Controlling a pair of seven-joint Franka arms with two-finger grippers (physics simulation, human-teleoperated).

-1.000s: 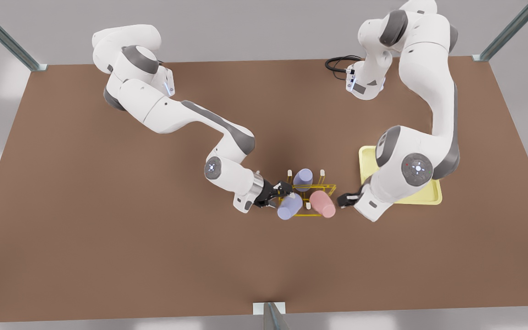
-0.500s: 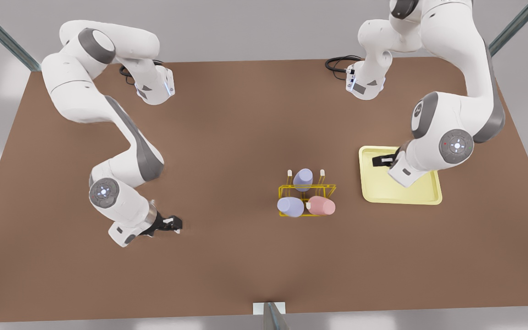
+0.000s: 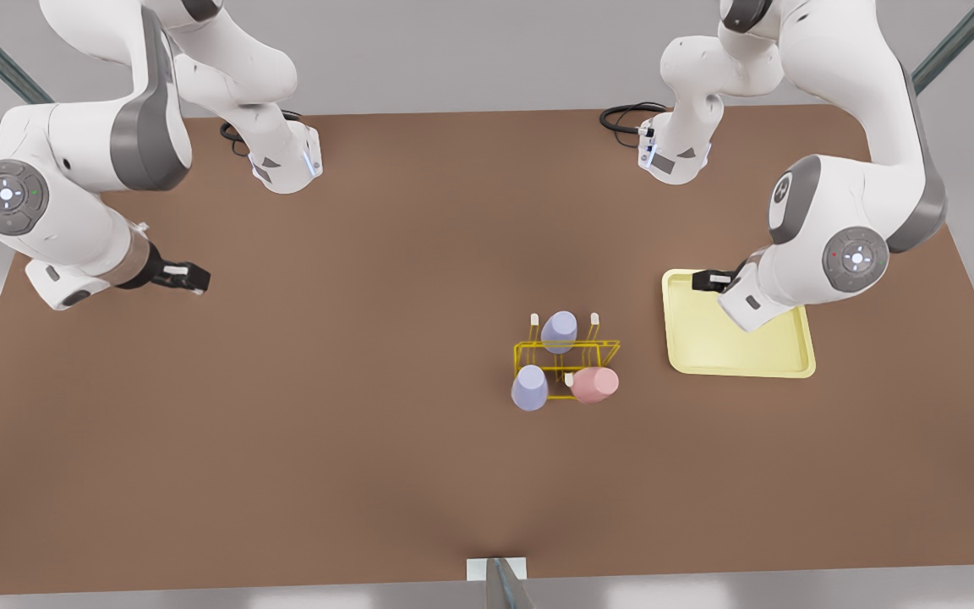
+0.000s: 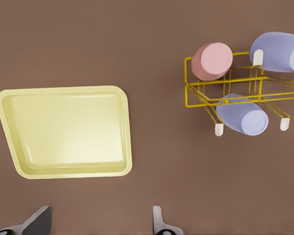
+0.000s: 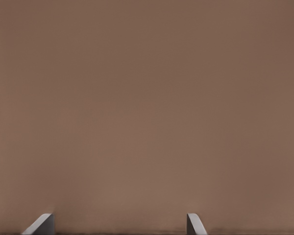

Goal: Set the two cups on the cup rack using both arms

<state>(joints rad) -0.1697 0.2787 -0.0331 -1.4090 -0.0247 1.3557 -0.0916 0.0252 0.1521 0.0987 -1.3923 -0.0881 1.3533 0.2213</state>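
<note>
Yellow wire of the cup rack (image 3: 566, 365) carries the pink cup (image 3: 595, 383) and lavender cup (image 3: 529, 387) mid-table; the left gripper (image 3: 711, 280) hangs above the tray (image 3: 791, 365), the right gripper (image 3: 187, 276) waits well apart. Left wrist view: fingers (image 4: 159, 225) spread, empty. Right wrist view: fingers (image 5: 195, 224) spread over bare table (image 5: 147, 98). Cups look light and slick; grip their tapered walls.

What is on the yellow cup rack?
Three cups sit on the cup rack: a pink cup and two lavender cups. The pegs under them are covered; other white-tipped pegs stand bare.
</note>
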